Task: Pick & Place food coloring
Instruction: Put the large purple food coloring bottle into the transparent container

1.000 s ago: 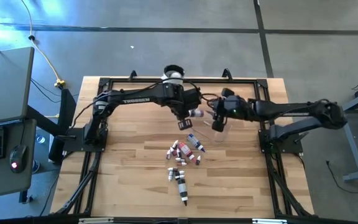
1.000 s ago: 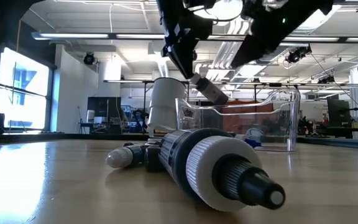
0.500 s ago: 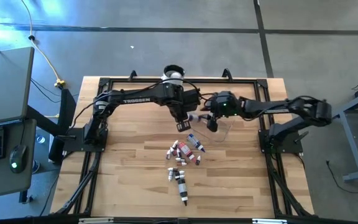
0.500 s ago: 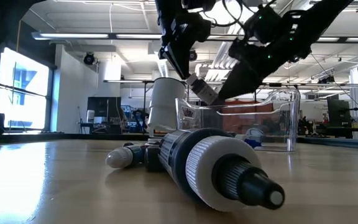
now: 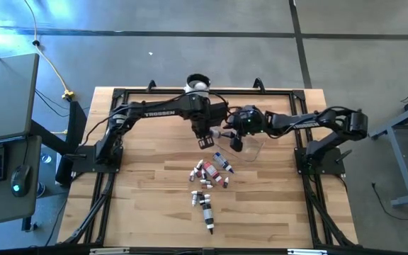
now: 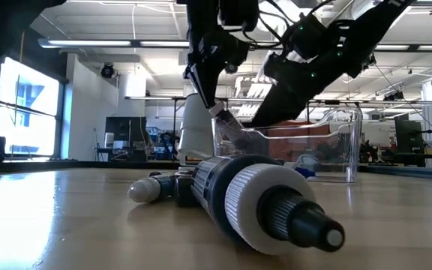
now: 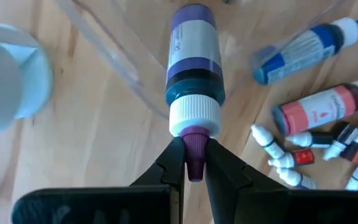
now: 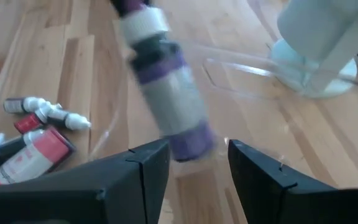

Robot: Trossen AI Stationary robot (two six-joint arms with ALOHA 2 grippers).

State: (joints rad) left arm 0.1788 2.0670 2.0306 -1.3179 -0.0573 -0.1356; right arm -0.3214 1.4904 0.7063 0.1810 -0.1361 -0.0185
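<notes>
The right hand (image 8: 191, 163) has swung in across the counter (image 5: 154, 205) and now sits right at the purple food coloring bottle (image 7: 193, 65), fingers spread with the bottle's base between them, not yet pinched. A second ago that arm was out over the clear bowl (image 6: 328, 142); now it's closed in to meet the left hand (image 7: 193, 163). The left hand is pinching the bottle by its purple nozzle tip, holding it in the air just beside the bowl's rim, and it has dipped lower. This looks like a hand-over taking shape. The other food coloring bottles (image 5: 210, 173) lie clustered mid-counter, untouched, with one large one (image 6: 265, 202) nearest the low camera. The white cup (image 6: 199, 127) stands behind.
</notes>
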